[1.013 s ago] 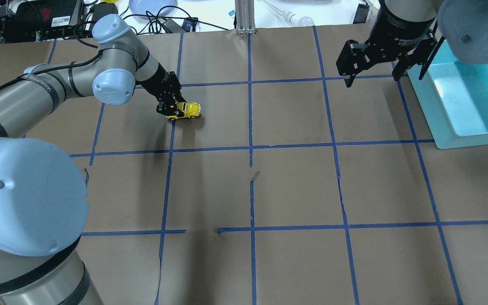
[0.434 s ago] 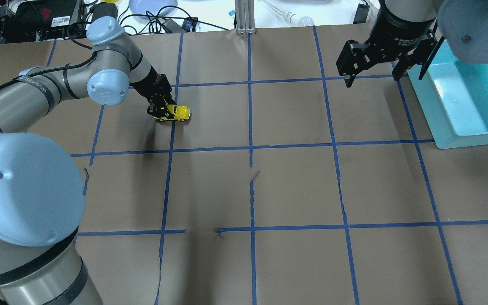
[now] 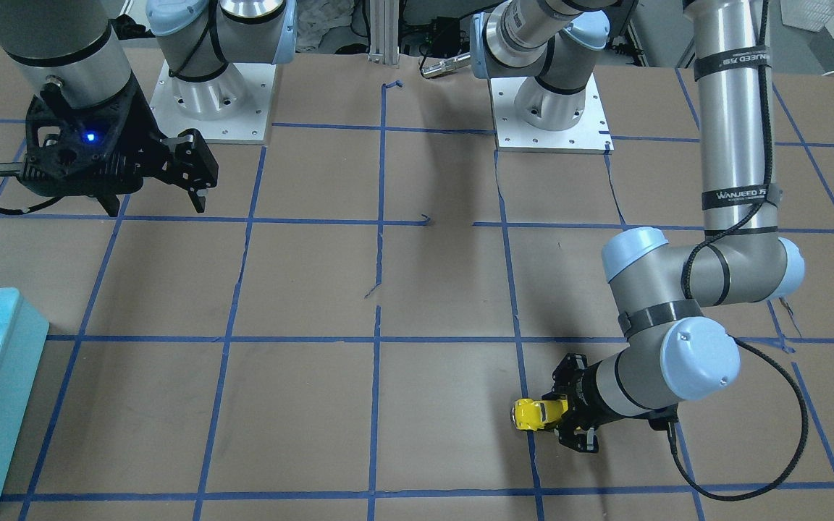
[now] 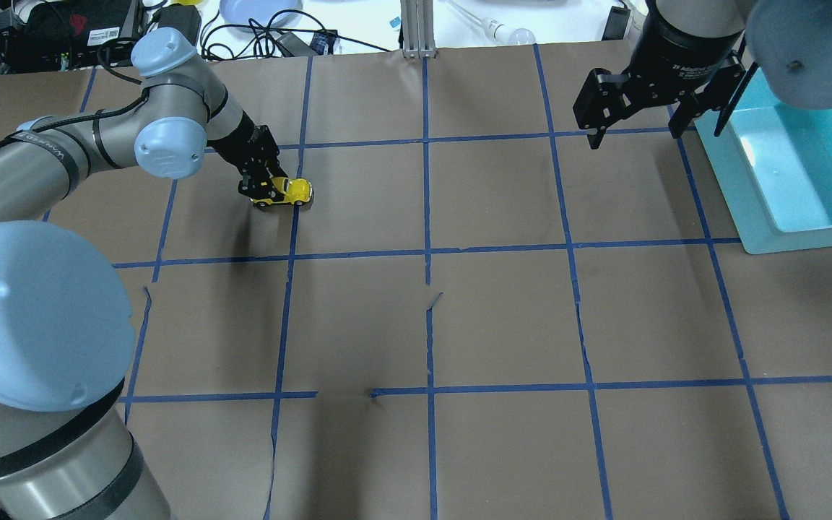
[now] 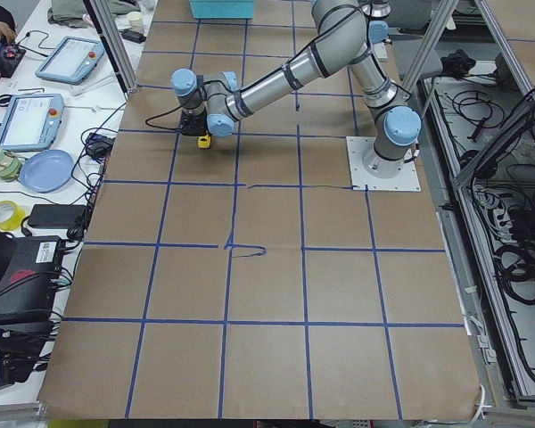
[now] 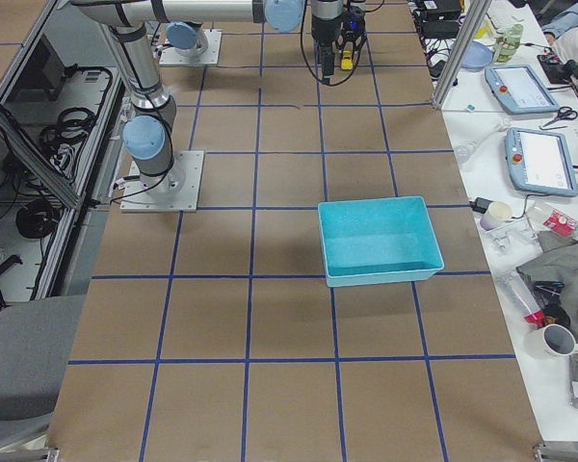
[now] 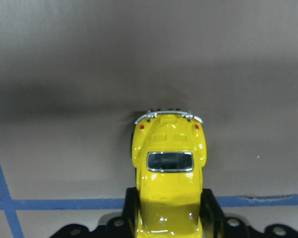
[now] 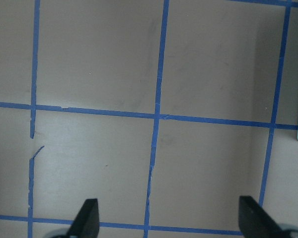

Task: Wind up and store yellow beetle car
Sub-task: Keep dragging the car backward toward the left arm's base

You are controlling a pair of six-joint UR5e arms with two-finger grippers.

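Here we see the left gripper [image 4: 263, 192] pinching the yellow beetle car [image 4: 292, 192], one black finger pressed against each flank of its body. In the left wrist view the fingers [image 7: 211, 210] clamp the end nearest the camera. The other end, with its chrome bumper and two small red lights, points away from the gripper. The car is level, roof up, low over the brown paper table [image 4: 503, 318]. In the overhead view its wheels seem to meet the paper, though we cannot be sure they bear on it. It lies across one of the blue tape lines [image 4: 287, 289] on the robot's left, far side of the table, and the left arm reaches down from above to hold it.

We find the right gripper [image 3: 155, 205] spread wide and holding nothing, hanging above the table on the robot's right. Its two fingertips stand well apart in the right wrist view, with only paper and tape below them. Just beside it is the teal bin [image 4: 813, 238], near the table's far edge. The bin and the car are well apart.
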